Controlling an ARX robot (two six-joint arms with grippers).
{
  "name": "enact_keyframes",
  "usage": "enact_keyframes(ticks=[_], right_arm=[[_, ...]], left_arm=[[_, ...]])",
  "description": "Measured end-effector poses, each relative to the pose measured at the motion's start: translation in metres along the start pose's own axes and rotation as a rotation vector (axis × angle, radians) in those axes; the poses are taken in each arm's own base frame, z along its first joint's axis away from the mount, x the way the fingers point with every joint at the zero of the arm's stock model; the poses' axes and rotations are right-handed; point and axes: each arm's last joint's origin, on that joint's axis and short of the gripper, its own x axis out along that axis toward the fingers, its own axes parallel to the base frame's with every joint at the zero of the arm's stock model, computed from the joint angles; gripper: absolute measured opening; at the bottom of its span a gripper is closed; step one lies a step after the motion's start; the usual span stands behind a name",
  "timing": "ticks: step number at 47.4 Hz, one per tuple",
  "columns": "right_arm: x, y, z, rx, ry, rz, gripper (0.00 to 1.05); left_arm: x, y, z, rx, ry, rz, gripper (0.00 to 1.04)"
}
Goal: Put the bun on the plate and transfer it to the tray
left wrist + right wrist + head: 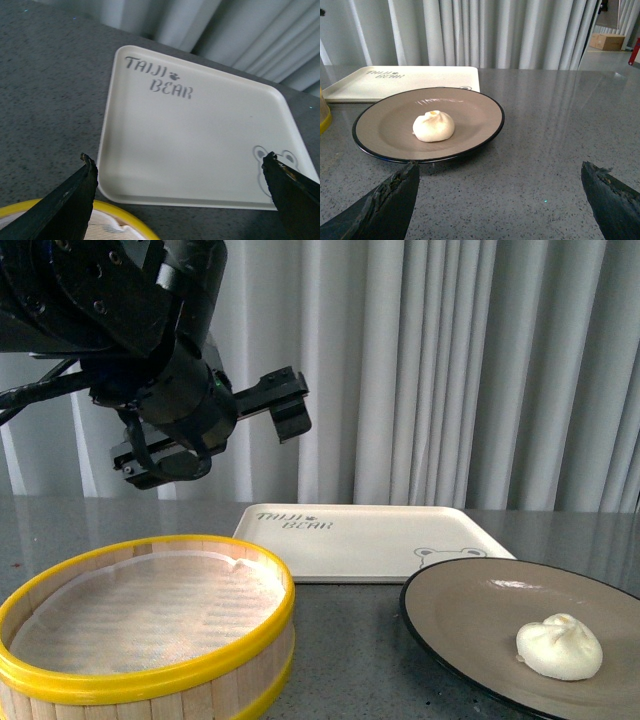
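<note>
The cream-white bun [559, 646] lies on the grey-beige plate [465, 602], right of the plate's middle. Black-rimmed, the plate rests on the table just in front of the cream tray [370, 540], which carries nothing. My left gripper [212, 435] hangs open high above the table at the left. In the left wrist view this gripper [179, 159] is spread wide over the tray [200, 135]. My right gripper [500, 167] is open and low over the table, a short way off the plate [385, 135] and bun [434, 126]. It does not show in the front view.
A round wooden steamer basket [130, 680] with a yellow rim and a white liner stands at the front left, beside the plate. Grey curtains hang behind the table. Its speckled grey top [555, 125] stretches away past the plate.
</note>
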Motion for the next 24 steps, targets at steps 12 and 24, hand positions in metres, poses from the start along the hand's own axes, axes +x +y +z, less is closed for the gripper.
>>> enact_keyframes(ticks=[12, 24], right_arm=[[0.000, 0.000, 0.000, 0.000, 0.000, -0.001, 0.96], [0.000, 0.000, 0.000, 0.000, 0.000, 0.000, 0.96]], left_arm=[[-0.009, -0.001, -0.011, 0.112, -0.210, 0.032, 0.85], [-0.088, 0.090, -0.057, 0.311, -0.416, 0.092, 0.33]])
